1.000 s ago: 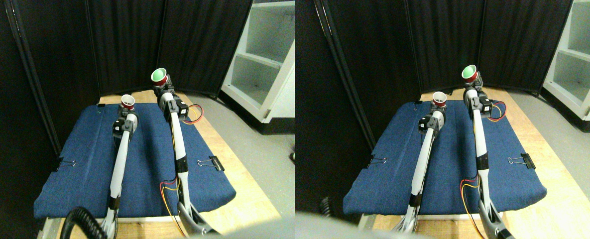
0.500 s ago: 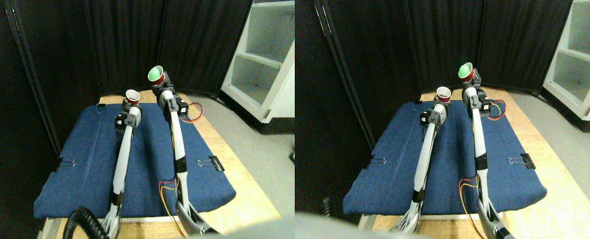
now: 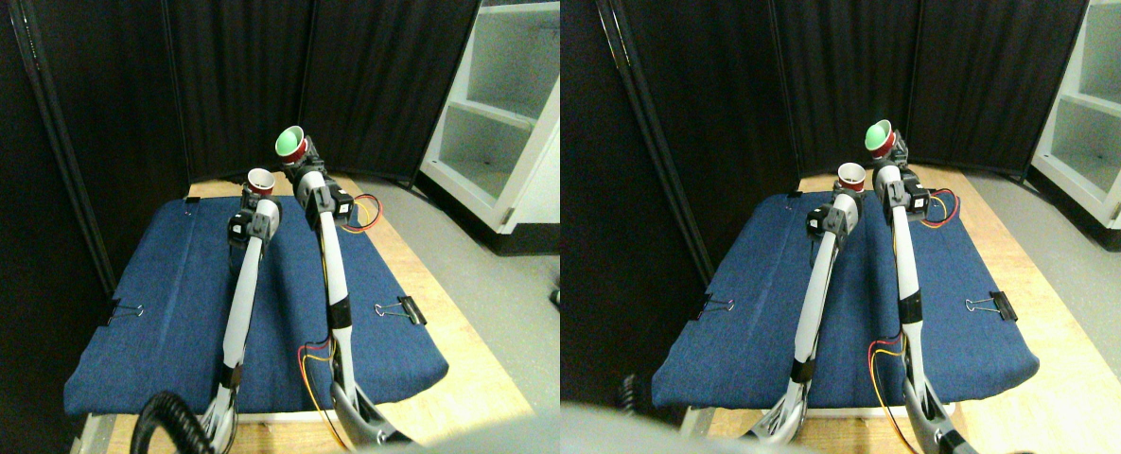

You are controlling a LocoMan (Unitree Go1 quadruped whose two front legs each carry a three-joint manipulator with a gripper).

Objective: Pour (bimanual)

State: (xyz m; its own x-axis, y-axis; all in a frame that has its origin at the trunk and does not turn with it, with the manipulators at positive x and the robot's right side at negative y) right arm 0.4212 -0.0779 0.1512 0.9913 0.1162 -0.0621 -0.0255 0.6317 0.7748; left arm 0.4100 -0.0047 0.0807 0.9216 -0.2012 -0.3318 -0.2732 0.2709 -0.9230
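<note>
Two small red cups are held up over the far end of the blue cloth (image 3: 163,312). My left gripper (image 3: 257,194) is shut on a red cup (image 3: 259,182) with a white inside, which stands upright. Just to its right and higher, my right gripper (image 3: 302,163) is shut on a red cup (image 3: 290,144) with a green inside, tilted to the left with its mouth facing the white-lined cup. The two cups are close together but apart.
The blue cloth is clipped to a wooden table (image 3: 470,350) with binder clips (image 3: 399,309). Black curtains (image 3: 238,85) close off the back and left. A white shelf unit (image 3: 503,113) stands at the right. Loose wires (image 3: 366,213) hang by the right arm.
My left arm has carried the white-lined cup up and to the right, toward the other cup. The right arm has shifted left and tipped the green-lined cup further over.
</note>
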